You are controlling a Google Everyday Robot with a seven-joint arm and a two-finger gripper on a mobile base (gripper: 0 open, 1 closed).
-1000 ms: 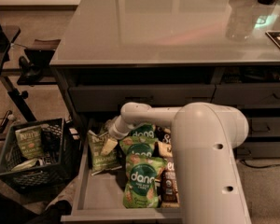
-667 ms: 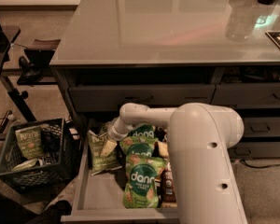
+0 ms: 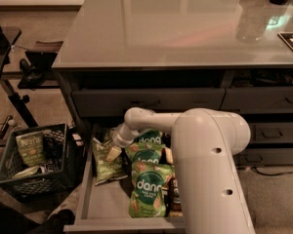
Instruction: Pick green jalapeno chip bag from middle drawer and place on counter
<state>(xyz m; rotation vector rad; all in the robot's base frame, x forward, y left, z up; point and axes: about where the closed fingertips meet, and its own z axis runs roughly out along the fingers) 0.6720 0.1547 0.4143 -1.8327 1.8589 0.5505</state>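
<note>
Gripper (image 3: pixel 113 151) is sitting low in open drawer (image 3: pixel 105 206), tip at top of olive chip bag (image 3: pixel 106 167) on drawer's left side; grip state can't be told. Bright green "dang" bags (image 3: pixel 147 191) are lying beside it. Glossy grey counter (image 3: pixel 176 28) is reflecting light above. Black crate (image 3: pixel 39 179) is standing on floor at left.

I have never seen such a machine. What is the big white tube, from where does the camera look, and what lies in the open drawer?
The white tube is the robot's single arm. The one camera looks down over it from above. The arm's end, the gripper, is down in the open grey metal drawer, at a small olive-green chip bag. Beside that lie brighter green "dang" bags. Whether anything is held, I cannot tell. Behind is the glossy grey counter.
</note>
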